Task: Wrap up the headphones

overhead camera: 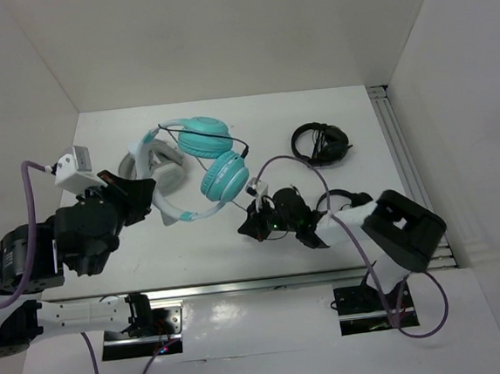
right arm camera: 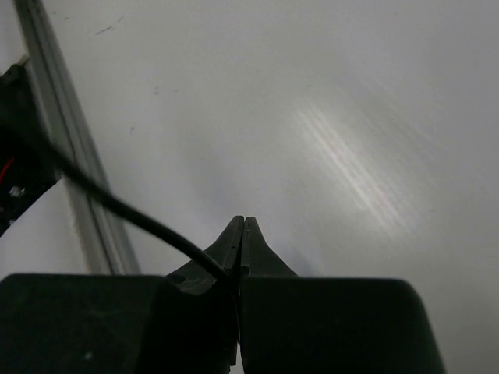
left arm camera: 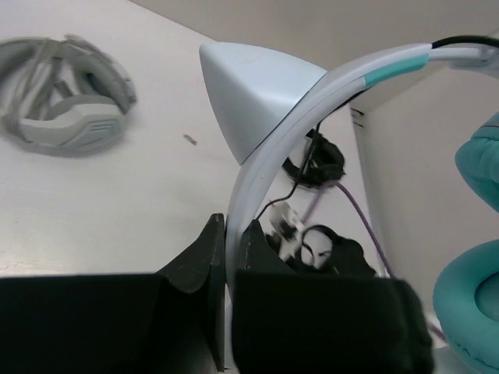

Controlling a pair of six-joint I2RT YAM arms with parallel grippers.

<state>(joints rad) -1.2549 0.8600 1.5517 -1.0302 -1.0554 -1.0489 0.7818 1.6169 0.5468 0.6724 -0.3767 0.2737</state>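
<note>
Here, seen from above, the teal headphones (overhead camera: 223, 176) are held up left of centre above the white surface (overhead camera: 313, 111). Their two round ear cups (overhead camera: 204, 137) lie side by side, and the pale headband (overhead camera: 175, 213) loops out toward the left arm. From this view the headband crosses over a pair of grey-white headphones (overhead camera: 153, 165) on the surface below. A pair of black headphones (overhead camera: 320, 141) lies well apart, toward the right.

The left hand (overhead camera: 150, 198) has its fingers pressed together on the headband, and the wrist view shows the band rising from between them past one ear-like point (left arm camera: 249, 93). The right hand (overhead camera: 251, 224) is near the middle of the surface. Its own camera shows the fingers (right arm camera: 234, 241) pinched to a thin line on the black cable (right arm camera: 117, 204), which runs off to the left.

We judge that the wrapping is at its start. One hand steadies the headphones and the other has the loose cable, and the cable already runs across one cup and bends around the band.

The next move, as we read it, calls for the right hand to carry the cable toward the headphones and around them. It should keep the line lightly taut while the left hand holds the band firm. Too hard a pull could drag the headphones or slip the thin cable out of the pinch.
</note>
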